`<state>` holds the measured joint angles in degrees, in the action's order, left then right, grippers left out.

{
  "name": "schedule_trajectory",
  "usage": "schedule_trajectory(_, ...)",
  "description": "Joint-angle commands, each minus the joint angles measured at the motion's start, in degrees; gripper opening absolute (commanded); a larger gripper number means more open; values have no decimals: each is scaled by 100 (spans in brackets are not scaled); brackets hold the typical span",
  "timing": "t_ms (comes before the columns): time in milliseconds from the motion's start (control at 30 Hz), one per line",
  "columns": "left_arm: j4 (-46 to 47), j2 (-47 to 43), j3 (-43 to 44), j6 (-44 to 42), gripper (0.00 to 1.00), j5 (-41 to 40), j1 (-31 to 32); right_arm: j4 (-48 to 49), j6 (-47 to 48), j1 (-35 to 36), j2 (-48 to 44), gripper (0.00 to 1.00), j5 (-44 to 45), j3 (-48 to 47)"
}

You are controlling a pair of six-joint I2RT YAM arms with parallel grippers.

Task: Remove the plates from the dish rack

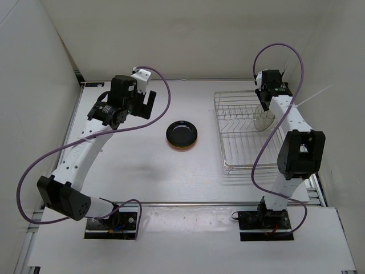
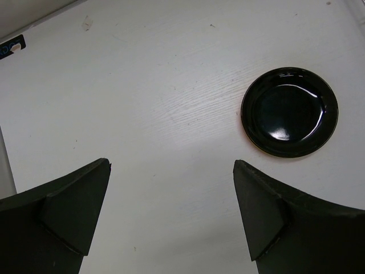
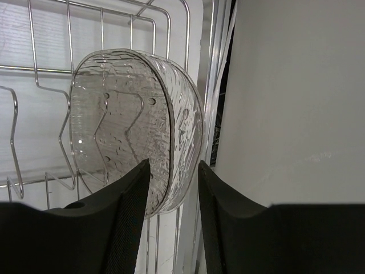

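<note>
The clear plate [image 3: 131,114] stands on edge in the far right of the dish rack [image 1: 227,166], seen faintly in the top view [image 1: 264,121]. My right gripper [image 3: 174,162] is closing onto its upper rim, one finger on each face; from above it [image 1: 266,108] reaches down into the rack. The glossy black plate [image 1: 182,133] lies flat on the table left of the rack, with the orange plate's rim [image 1: 181,148] showing under it. My left gripper [image 2: 171,162] is open and empty above bare table, left of the black plate [image 2: 289,111]. No lime green plate is visible.
The rack's wire bars [image 3: 102,31] rise behind and left of the clear plate. The enclosure's right wall [image 3: 296,103] stands close beside the rack. White walls close in the table at the back and left. Purple cables loop off both arms.
</note>
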<state>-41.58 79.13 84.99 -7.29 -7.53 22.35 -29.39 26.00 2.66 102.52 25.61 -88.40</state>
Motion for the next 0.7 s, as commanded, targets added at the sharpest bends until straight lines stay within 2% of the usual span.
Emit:
schedule_trajectory(0, 124, -311, -18, -18, 100, -108, 15, 223, 54, -37, 57, 43, 120, -178)
schedule_trajectory(133, 124, -311, -18, -18, 100, -108, 15, 223, 54, -37, 110, 42, 120, -107)
schedule_trajectory(367, 124, -311, -70, 35, 100, 94, -178, 284, 2, -90, 286, 30, 120, -54)
schedule_trajectory(533, 124, -311, -70, 87, 100, 234, -231, 284, -112, -90, 348, 30, 120, -2)
schedule_trajectory(600, 124, -311, -70, 87, 100, 234, -231, 284, -113, -90, 348, 21, 120, -2)
schedule_trajectory(667, 124, -259, -70, 87, 100, 234, -231, 232, -113, -90, 348, 19, 120, -2)
